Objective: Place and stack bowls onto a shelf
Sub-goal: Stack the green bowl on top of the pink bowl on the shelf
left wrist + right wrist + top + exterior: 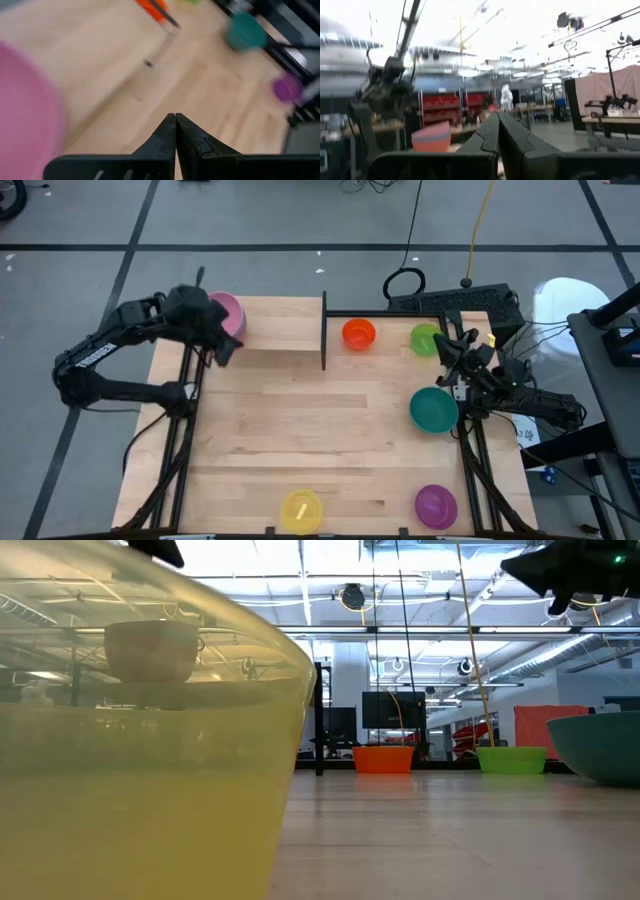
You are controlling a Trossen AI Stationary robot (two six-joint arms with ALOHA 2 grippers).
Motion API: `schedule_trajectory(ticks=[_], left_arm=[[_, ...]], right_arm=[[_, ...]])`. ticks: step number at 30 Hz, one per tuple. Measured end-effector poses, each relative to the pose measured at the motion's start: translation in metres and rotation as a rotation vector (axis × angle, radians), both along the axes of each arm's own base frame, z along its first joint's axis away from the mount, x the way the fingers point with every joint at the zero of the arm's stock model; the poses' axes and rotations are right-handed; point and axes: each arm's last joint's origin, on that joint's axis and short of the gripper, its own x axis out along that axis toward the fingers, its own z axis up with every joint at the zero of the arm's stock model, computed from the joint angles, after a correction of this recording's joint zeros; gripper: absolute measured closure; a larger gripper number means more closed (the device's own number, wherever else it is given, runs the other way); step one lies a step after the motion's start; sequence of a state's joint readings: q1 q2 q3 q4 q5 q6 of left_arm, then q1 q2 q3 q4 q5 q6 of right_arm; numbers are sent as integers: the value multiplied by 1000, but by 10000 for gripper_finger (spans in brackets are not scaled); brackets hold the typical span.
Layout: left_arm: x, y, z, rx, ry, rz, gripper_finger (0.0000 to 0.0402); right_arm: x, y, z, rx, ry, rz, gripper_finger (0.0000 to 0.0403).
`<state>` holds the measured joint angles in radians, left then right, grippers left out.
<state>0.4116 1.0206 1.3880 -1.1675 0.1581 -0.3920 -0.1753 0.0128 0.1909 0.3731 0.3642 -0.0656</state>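
Note:
A pink bowl (231, 311) stands at the left end of the pale shelf (285, 326), whose black upright (324, 330) rises at its right end. In the right wrist view it tops a stack (432, 139) with an orange bowl at the bottom. My left gripper (226, 352) is shut, empty and tilted down beside the pink bowl (25, 115). My right gripper (450, 345) is shut and empty, raised at the table's right side. Loose on the tabletop stand orange (358, 333), green (425, 338), teal (433, 410), purple (436, 505) and yellow (302, 510) bowls.
The yellow bowl (140, 770) stands right in front of the low camera and fills its left half. A black bar (400, 313) runs along the table's far edge behind the orange and green bowls. Bare wood (310, 420) lies mid-table.

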Motion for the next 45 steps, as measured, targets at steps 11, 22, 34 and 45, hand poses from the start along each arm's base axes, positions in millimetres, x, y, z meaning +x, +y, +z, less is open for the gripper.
schedule_trajectory(ticks=[11, 22, 34, 45], left_arm=[[35, -63, -10, -35, 67, -163, 394], [107, -131, -28, 55, -76, -356, 393], [169, -135, -86, 289, 95, -545, 392], [181, -105, -86, 360, 79, -520, 392]], right_arm=[[-5, 1, 8, 21, -127, 27, 403], [-3, 3, 7, 29, -121, 126, 403], [7, 6, -8, 108, 38, 302, 403], [4, 6, 23, 308, 585, 245, 403]])
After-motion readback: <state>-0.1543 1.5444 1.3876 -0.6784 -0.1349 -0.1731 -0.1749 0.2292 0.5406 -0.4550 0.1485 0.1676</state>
